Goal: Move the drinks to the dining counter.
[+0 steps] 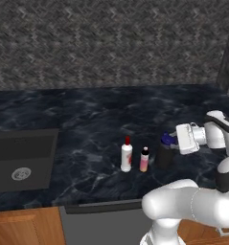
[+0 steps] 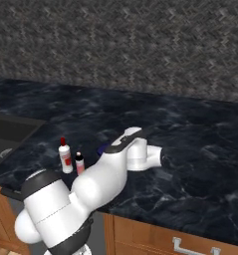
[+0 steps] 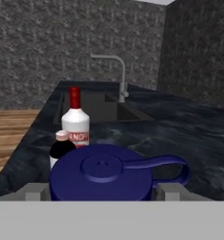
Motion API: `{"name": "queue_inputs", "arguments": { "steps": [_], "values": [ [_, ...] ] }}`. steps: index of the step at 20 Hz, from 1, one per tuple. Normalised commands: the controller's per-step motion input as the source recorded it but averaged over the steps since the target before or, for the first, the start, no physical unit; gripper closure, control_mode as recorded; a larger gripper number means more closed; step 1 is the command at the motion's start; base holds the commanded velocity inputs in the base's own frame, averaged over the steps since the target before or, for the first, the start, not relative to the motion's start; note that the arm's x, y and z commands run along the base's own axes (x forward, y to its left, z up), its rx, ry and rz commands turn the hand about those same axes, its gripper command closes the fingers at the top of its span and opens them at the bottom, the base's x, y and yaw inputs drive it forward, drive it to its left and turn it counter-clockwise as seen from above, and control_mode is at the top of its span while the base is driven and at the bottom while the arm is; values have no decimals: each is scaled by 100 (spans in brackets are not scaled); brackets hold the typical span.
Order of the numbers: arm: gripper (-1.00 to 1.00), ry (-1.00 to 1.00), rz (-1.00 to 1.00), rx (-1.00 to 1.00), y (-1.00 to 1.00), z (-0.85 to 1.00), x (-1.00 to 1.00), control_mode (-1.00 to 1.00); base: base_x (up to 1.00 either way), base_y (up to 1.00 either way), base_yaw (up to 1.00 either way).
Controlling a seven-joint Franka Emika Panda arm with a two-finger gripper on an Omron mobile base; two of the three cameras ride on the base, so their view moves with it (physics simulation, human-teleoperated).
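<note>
Dark marbled desk (image 1: 97, 115) w/ sink (image 1: 22, 160): three drinks stand together. Gripper (image 3: 100, 191) jaws apart, either side of black bottle (image 3: 101, 171), prob. just released.

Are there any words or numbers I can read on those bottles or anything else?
White bottle: a red band of white letters on its label, too blurred to read.
Pink bottle: no text shows.
Black bottle's blue cap: no text.
Counter, sink, faucet: none.
</note>
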Motion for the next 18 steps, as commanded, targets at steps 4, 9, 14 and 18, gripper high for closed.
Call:
{"name": "queue_inputs", "arguments": {
  "steps": [4, 9, 14, 18],
  "values": [
    [-100, -5, 0, -1, 37, -39, 0, -100, 0, 0, 0],
    [-100, -10, 0, 0, 32, -16, -16, -100, 0, 0, 0],
    [-100, -10, -1, 0, 8, 0, -38, -100, 0, 0, 0],
    [-100, -9, -2, 0, 0, 3, -50, -100, 0, 0, 0]
  ]
}}
